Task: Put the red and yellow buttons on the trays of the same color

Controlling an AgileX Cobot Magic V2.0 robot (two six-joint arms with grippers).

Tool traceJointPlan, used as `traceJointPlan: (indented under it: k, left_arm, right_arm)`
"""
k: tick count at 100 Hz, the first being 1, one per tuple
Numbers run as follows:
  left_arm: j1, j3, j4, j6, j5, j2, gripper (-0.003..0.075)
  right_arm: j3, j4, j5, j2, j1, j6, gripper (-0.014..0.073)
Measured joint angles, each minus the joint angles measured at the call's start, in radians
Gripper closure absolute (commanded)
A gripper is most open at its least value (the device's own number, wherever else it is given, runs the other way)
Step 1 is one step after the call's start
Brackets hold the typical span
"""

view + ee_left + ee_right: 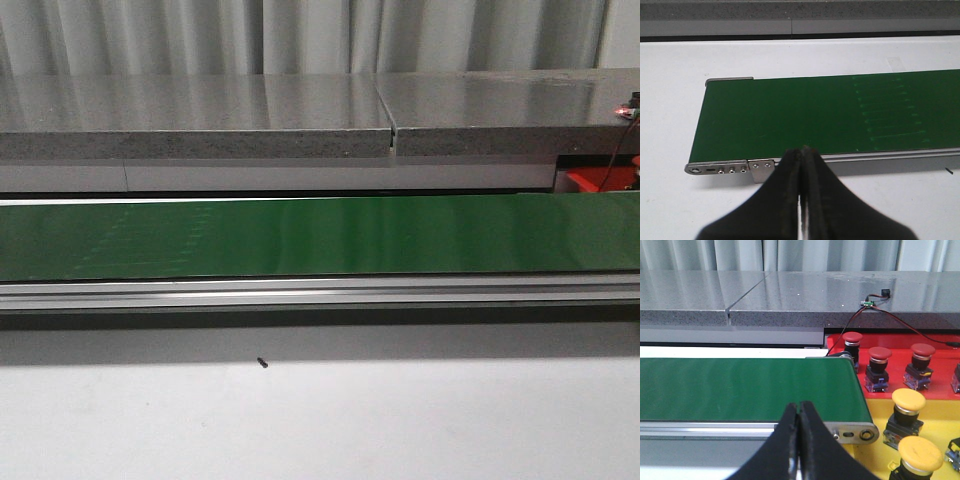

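In the right wrist view, four red buttons (879, 362) stand on the red tray (895, 345) past the end of the green belt (745, 387). Nearer, two yellow buttons (908, 407) stand on the yellow tray (877, 407). My right gripper (799, 405) is shut with nothing in it, hanging over the belt's near rail, left of the trays. My left gripper (802, 150) is also shut and holds nothing. It sits over the near rail by the other end of the belt (790, 115). Neither gripper shows in the front view.
A grey stone ledge (300, 115) runs behind the belt (300, 238). A corner of the red tray (592, 180) shows at the right. Red and black wires (900, 322) lead from a small part on the ledge down to the tray. A small black speck (262, 363) lies on the white table.
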Motion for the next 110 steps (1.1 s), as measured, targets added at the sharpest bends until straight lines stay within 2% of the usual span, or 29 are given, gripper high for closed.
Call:
traceJointPlan:
  k: [110]
  left_arm:
    - [0.000,0.000,0.007,-0.002,0.000,0.000,0.0741]
  right_arm:
    - [0.000,0.000,-0.012,0.000,0.000,0.000,0.0659]
